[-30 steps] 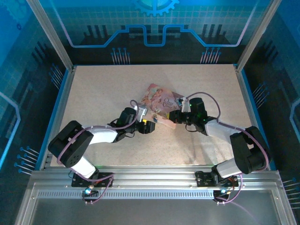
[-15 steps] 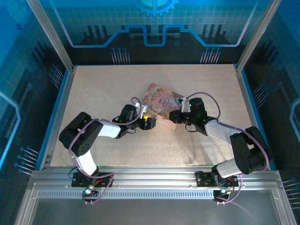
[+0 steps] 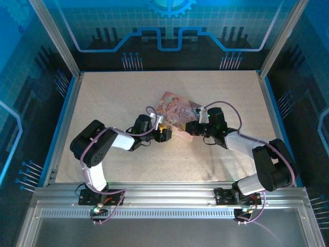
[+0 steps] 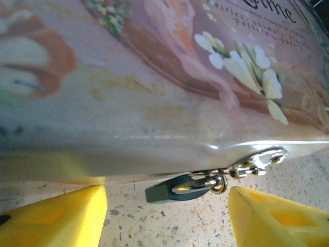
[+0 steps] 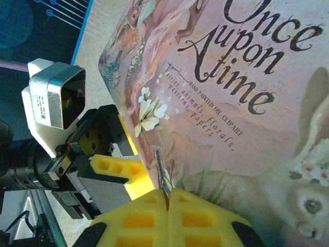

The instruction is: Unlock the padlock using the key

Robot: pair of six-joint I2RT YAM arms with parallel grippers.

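Over the last second the left arm had swung its elbow in toward the middle of the top view, while the left hand had kept its place by the lower-left edge of the tin. The right arm had hardly stirred. Its right hand sat just right of centre, against the tin's lower edge, facing the left hand across the speckled surface.

In the left wrist view the padlock lay low in the middle of the frame, on the surface under the tin's rim. Its shackle was hooked through the silvery hasp. The left hand was released, its yellow fingers spread to the bottom corners with the padlock between them, touching neither.

In the right wrist view the right hand was clenched on the key, a thin grey sliver standing up from the shut pads at bottom centre, its tip over the tin's lid.
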